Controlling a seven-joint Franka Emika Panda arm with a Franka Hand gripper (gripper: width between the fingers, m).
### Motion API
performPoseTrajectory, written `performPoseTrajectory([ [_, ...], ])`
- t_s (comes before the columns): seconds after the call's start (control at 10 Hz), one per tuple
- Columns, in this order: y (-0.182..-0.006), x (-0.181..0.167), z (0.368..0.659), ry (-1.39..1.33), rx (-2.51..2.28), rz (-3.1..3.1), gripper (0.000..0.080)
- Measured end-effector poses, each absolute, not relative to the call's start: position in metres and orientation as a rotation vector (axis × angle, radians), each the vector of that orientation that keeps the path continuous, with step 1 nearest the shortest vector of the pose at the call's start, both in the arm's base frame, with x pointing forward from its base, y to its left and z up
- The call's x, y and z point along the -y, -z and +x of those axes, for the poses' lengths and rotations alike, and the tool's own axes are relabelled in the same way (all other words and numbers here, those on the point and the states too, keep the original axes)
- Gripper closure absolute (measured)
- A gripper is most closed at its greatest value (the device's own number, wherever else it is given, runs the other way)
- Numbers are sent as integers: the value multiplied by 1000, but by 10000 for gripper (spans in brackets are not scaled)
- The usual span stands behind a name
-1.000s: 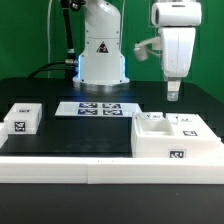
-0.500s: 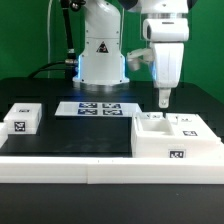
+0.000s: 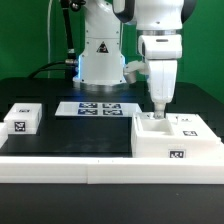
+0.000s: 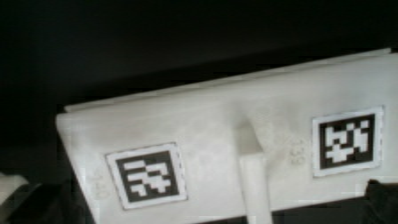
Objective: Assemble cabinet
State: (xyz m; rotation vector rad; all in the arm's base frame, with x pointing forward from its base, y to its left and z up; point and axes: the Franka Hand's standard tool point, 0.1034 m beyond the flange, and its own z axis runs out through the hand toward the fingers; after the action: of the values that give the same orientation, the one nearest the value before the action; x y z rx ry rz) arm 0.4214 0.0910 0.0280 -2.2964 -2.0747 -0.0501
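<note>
The cabinet box is a large white box with black-and-white tags, standing on the black table at the exterior view's right. My gripper hangs just above the box's far-left corner, fingers pointing down, holding nothing. In the wrist view the box fills the picture with two tags and a raised ridge between them. My gripper shows only as dark finger edges far apart at the picture's corners, so it reads as open. A small tagged white block sits at the exterior view's left.
The marker board lies flat in front of the white robot base. A long white rail edges the table's front. Black table surface lies between the block and the box.
My gripper has moved toward the exterior view's left and come down, from above the box's far right side to just over its far-left corner. Nothing else moved.
</note>
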Motion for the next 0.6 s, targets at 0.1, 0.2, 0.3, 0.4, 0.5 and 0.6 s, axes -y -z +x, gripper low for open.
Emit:
performPoseTrajectory([
  [0.1,-26,-90,420,44,2069,-2296,2],
  [0.2,-24,-89,419,39,2063,-2297,2],
  [0.3,-23,-90,418,36,2054,-2302,2],
  [0.4,-22,-90,417,33,2046,-2306,103],
  [0.5,-20,-90,416,29,2044,-2305,239],
  [0.6,-18,-90,414,23,2041,-2303,239],
])
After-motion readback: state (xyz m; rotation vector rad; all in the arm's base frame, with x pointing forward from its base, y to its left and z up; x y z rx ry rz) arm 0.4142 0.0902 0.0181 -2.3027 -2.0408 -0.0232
